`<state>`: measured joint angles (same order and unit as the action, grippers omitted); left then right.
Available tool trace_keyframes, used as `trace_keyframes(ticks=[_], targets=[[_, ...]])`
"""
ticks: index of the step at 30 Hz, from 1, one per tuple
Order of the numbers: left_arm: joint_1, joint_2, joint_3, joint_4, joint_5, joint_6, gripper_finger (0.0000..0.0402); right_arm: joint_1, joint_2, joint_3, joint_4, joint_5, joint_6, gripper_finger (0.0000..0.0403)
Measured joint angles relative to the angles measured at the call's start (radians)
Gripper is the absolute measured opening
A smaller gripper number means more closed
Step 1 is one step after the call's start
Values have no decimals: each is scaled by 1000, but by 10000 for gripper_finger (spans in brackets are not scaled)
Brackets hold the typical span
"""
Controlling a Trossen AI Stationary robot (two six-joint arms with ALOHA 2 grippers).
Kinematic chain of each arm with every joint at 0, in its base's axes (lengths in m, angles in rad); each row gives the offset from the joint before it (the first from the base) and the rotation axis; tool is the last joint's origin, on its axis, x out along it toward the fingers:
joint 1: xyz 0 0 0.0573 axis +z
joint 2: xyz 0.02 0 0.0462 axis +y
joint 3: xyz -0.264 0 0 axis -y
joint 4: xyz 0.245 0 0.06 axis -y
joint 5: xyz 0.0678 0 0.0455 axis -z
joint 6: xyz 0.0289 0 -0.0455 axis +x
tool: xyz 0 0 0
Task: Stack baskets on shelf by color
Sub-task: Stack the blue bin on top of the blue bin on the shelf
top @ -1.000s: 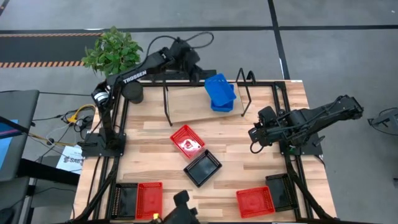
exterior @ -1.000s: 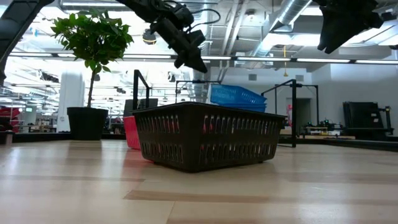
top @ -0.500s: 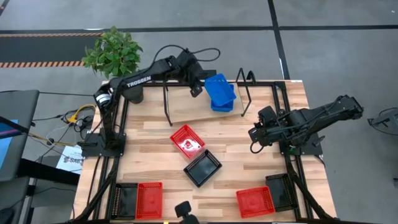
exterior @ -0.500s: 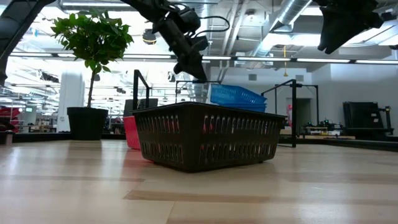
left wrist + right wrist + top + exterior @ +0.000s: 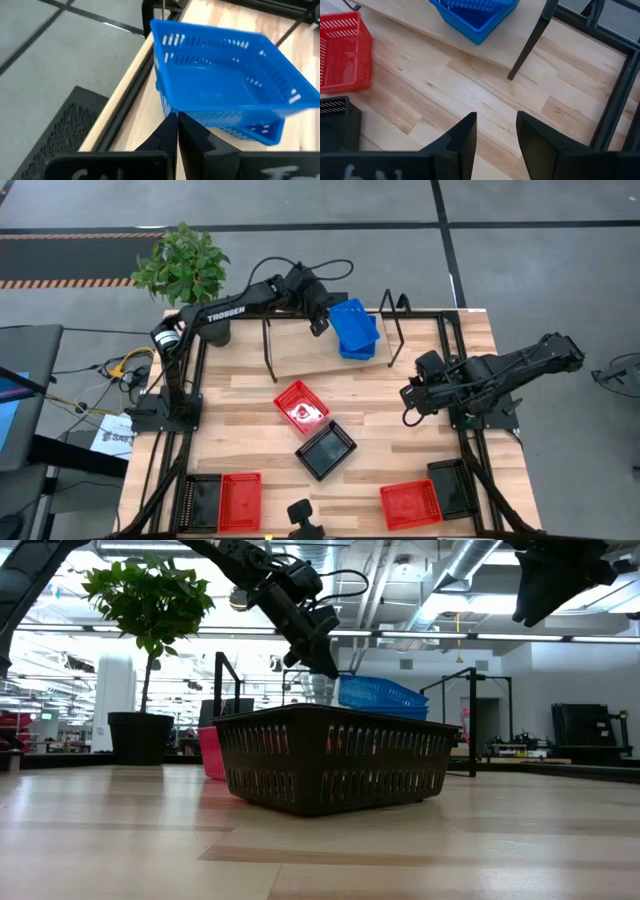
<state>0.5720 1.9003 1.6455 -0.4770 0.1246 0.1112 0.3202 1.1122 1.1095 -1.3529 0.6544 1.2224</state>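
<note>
Two blue baskets [image 5: 353,328] are stacked on the shelf [image 5: 300,350]; left gripper [image 5: 322,323], fingers pressed together, is positioned beside their edge. Right gripper [image 5: 408,397] is held parted, empty.

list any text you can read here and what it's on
"TROSSEN": white letters on the left arm, high view.
White marks on the left wrist housing and right wrist housing: cut off, unreadable.
Paper beside the table's left edge: print too small to read.
Nothing legible on the baskets or shelf.

Grey floor [image 5: 520,205], potted plant [image 5: 182,262], exposed ceiling ducts [image 5: 455,570]
</note>
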Motion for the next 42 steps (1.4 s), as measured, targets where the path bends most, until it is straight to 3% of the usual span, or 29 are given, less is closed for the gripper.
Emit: trace_keyframes(ticks=[10, 20, 27, 36, 42], targets=[[0, 2, 0, 74, -8, -2, 0, 0, 0, 0, 10, 3, 5, 161], [-4, 117, 0, 129, 18, -24, 0, -33, 0, 0, 91, 31, -45, 161], [-4, 129, 0, 135, 21, -11, 0, -34, 0, 0, 93, 23, -45, 161], [-24, -19, 0, 19, 84, 13, 0, -34, 0, 0, 93, 23, -46, 161], [-74, -20, 1, -151, 2, -4, 0, -34, 0, 0, 104, 25, -45, 161]])
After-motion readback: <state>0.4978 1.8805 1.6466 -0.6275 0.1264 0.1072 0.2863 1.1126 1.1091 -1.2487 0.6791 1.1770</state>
